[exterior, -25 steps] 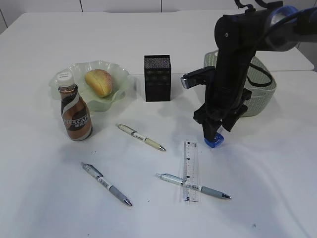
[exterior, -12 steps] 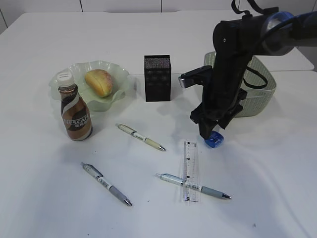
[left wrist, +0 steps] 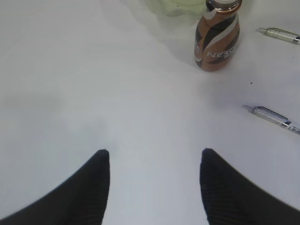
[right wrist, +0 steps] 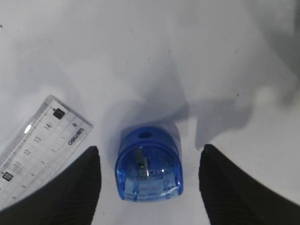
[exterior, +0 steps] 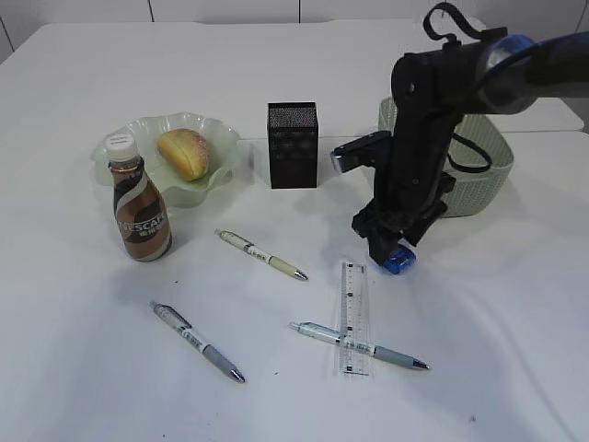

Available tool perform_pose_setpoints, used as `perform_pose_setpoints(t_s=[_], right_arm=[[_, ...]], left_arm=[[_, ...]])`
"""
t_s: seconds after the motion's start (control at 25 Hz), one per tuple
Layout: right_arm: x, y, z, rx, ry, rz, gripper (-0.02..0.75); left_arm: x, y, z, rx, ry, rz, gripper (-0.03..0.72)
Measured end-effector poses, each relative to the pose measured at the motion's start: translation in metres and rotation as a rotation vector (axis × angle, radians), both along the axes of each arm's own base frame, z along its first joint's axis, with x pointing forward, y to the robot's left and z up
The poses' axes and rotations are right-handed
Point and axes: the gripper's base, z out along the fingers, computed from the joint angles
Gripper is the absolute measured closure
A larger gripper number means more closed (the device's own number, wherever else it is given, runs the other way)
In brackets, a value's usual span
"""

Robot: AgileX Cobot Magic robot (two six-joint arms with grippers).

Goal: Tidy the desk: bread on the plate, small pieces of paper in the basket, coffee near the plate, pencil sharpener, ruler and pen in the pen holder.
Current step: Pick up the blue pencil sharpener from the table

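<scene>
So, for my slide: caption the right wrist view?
Open right gripper straddling blue pencil sharpener on the desk, ruler alongside.

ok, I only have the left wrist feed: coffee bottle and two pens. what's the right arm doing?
Observer: Its right claw is low over the blue pencil sharpener, jaws open either side, not gripping.
Operator: Sharpener on the desk?
Observer: Yes, lying on the desk, beside the end of the ruler.
Operator: Ruler free to grab?
Observer: It lies crossed with a third pen.
Operator: Bread sorted?
Observer: The bread sits on the plate, left of the pen holder.
</scene>
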Motion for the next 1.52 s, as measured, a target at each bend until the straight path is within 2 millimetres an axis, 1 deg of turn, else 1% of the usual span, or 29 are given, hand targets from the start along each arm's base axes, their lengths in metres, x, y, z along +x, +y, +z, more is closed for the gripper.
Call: perform_pose_setpoints(t_s=[0.28,0.48,1.2,1.4,1.52], right_arm=[[0.000,0.000,-0.002,-0.003,0.004,0.001,0.227],[0.000,0.000,-0.010,-0.009,0.021,0.001,0.227],[0.001,-0.002,-0.010,-0.029,0.019,0.013,0.226],[0.001,-0.002,-0.017,-0.033,0.034,0.013,0.226],[0.001,-0.002,-0.017,-0.034,0.036,0.013,0.226]], left_arm=[[0.000,0.000,0.000,0.000,0.001,0.000,0.259],[0.000,0.000,0.000,0.000,0.001,0.000,0.259],[0.000,0.000,0.000,0.004,0.001,0.000,0.259],[0.000,0.000,0.000,0.004,0.001,0.000,0.259],[0.000,0.000,0.000,0.004,0.001,0.000,0.259]])
